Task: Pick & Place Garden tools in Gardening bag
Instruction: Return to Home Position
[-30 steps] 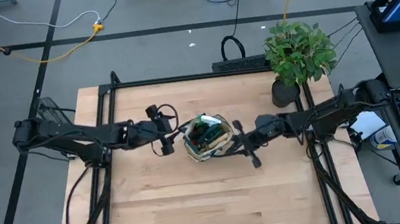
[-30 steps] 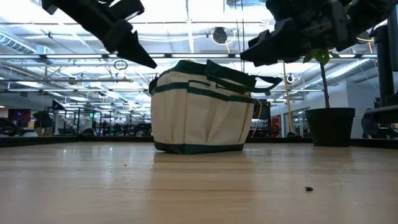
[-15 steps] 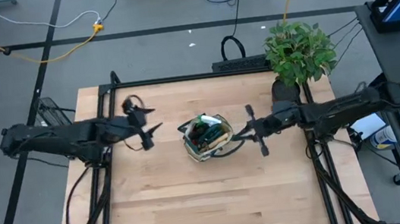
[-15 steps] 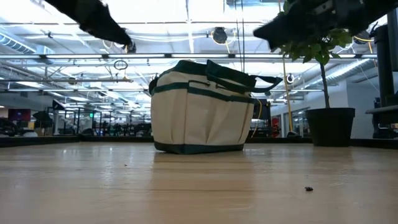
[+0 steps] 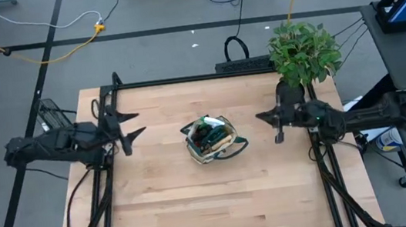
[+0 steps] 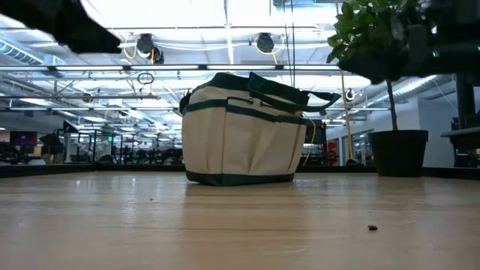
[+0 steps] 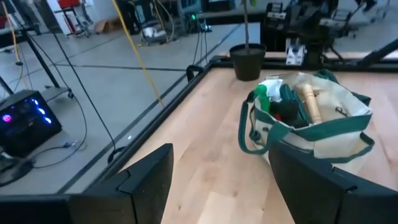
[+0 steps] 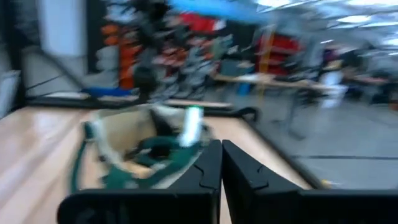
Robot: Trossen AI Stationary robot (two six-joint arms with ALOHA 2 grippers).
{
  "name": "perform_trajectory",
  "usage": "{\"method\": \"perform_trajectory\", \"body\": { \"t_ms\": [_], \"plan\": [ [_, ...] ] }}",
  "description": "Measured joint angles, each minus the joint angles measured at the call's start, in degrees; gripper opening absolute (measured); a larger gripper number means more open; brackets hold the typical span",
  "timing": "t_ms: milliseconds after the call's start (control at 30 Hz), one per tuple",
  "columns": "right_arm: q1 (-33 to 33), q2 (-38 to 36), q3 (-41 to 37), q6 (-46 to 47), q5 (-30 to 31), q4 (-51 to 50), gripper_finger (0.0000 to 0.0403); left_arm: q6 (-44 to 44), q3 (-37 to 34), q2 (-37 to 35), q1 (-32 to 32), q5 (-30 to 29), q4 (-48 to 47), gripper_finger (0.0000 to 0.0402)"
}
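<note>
The tan gardening bag point(image 5: 210, 137) with green trim stands upright on its base in the middle of the table, also seen in the low view point(image 6: 244, 135). Garden tools stick out of its open top, among them a wooden handle point(image 7: 309, 102) and a green-and-white piece point(image 7: 264, 93). My left gripper point(image 5: 136, 124) hovers open to the bag's left, near the table's left edge, its fingers point(image 7: 149, 180) pointing at the bag point(image 7: 323, 124). My right gripper point(image 5: 262, 119) hovers shut point(image 8: 221, 155) to the bag's right, clear of it.
A potted green plant point(image 5: 302, 51) in a black pot point(image 6: 397, 154) stands at the table's far right corner, close behind my right arm. Bare wooden tabletop point(image 5: 214, 205) stretches in front of the bag to the near edge. A black frame point(image 5: 206, 76) borders the table.
Both grippers have drawn back from the bag, staying above the table: the left toward the table's left edge, the right toward its right edge and the plant. The bag has stayed where it was.
</note>
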Motion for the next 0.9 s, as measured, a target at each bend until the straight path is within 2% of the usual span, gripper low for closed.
{"method": "perform_trajectory", "body": {
  "t_ms": [133, 267, 400, 567, 733, 900],
  "plan": [
    [-1.89, -4.07, -4.37, 2.08, 1.37, 1.2, 0.0001, -0.87, -3.75, -6.56, 0.0, 0.08, -0.07, 0.0269],
    [-3.26, -6.19, -4.43, 3.22, -2.62, -2.71, 0.0, 0.93, -4.93, -11.35, 0.0, 3.85, -0.96, 0.0269],
    [-4.28, -7.04, -4.26, 1.1, -2.67, -4.11, 0.0, 3.48, -4.96, -15.06, 0.0, 8.65, -0.97, 0.0269],
    [-5.42, -8.93, -4.26, -1.19, -2.58, -7.47, 0.0, 4.93, -4.96, -19.38, 0.0, 8.76, -2.95, 0.0269],
    [-5.43, -10.34, -4.26, -1.27, -2.65, -13.28, 0.0, 5.14, -4.98, -20.1, 0.0, 9.87, -3.21, 0.0269],
    [-5.43, -10.39, -4.26, -1.27, -2.67, -15.05, 0.0, 8.5, -9.71, -20.09, 0.02, 12.23, 5.53, 0.0269]
  ]
}}
